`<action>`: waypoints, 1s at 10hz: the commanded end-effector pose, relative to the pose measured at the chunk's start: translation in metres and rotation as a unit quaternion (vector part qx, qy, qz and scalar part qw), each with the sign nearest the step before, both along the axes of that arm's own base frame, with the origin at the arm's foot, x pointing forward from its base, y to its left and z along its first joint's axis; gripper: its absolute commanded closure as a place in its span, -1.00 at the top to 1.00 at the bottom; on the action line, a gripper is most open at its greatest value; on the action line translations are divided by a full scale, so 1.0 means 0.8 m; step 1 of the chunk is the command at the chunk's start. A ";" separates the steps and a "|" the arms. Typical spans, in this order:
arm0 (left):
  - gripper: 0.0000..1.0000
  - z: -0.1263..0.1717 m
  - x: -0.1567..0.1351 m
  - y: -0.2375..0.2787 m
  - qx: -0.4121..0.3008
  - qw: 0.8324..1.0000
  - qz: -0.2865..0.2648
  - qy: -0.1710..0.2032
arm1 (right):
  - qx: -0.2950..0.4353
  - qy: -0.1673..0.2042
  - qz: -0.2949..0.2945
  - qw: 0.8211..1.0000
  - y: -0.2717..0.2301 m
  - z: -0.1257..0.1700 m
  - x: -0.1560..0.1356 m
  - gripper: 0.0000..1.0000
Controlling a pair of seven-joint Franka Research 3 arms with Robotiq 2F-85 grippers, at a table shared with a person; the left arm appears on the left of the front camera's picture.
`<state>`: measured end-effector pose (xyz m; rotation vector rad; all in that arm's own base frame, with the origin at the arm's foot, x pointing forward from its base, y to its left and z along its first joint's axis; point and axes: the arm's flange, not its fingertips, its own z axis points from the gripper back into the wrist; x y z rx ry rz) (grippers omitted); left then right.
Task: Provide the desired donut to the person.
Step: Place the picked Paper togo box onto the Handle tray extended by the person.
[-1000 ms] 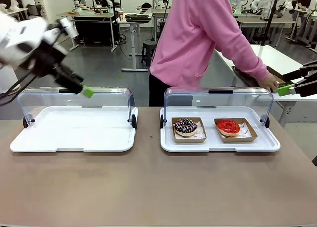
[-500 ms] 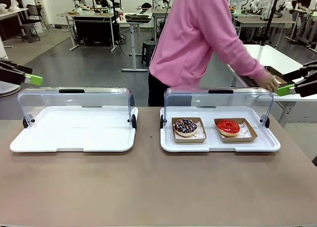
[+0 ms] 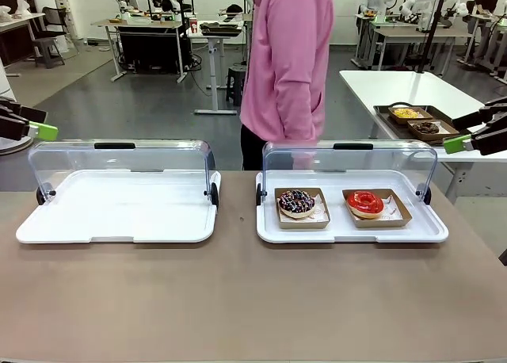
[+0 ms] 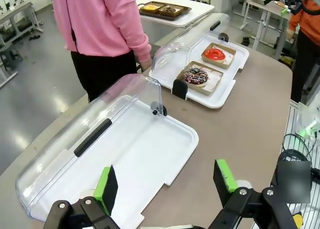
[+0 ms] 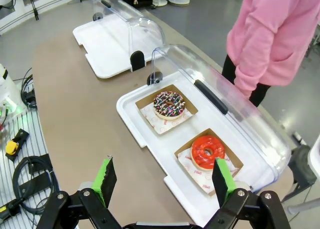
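The left gripper (image 4: 167, 181) hangs above the near edge of the brown table (image 3: 253, 299) with its black, green-padded fingers (image 4: 106, 185) spread wide and nothing between them. Directly beyond its fingertips lies the empty white plastic tray (image 4: 145, 149) with its clear domed lid (image 4: 90, 134) swung open toward the far side. Farther along the table from this gripper stands a second white tray (image 4: 220, 84) of the same kind, its clear lid (image 4: 195, 36) also raised.

The right gripper (image 5: 165, 181) is likewise released, fingers (image 5: 222, 178) parted and empty. It hovers above the near rim of the second tray. Just ahead of its right-hand finger, the red-glazed ring donut (image 5: 207, 151) sits in a brown cardboard carton (image 5: 182, 151). Beyond that, still inside the same tray, the chocolate-iced donut with coloured sprinkles (image 5: 169, 104) rests in its own brown carton (image 5: 145, 105). The two cartons are near each other but apart.

In the front view both grippers are held out at the picture's side edges, clear of the trays, the left (image 3: 36, 128) and the right (image 3: 463, 141).

The person in the pink hooded sweatshirt and dark trousers (image 3: 287, 62) stands at the far side of the table, behind the donut tray's open lid, well apart from both grippers. Behind the person, a dark tray of food (image 3: 420, 119) lies on a white side table (image 3: 396, 85).
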<state>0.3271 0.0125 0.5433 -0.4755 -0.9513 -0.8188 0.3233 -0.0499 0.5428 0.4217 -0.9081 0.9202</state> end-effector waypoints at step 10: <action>1.00 -0.011 0.009 0.058 0.044 0.994 0.037 0.091 | 0.006 -0.002 0.006 1.000 0.001 -0.002 0.003 1.00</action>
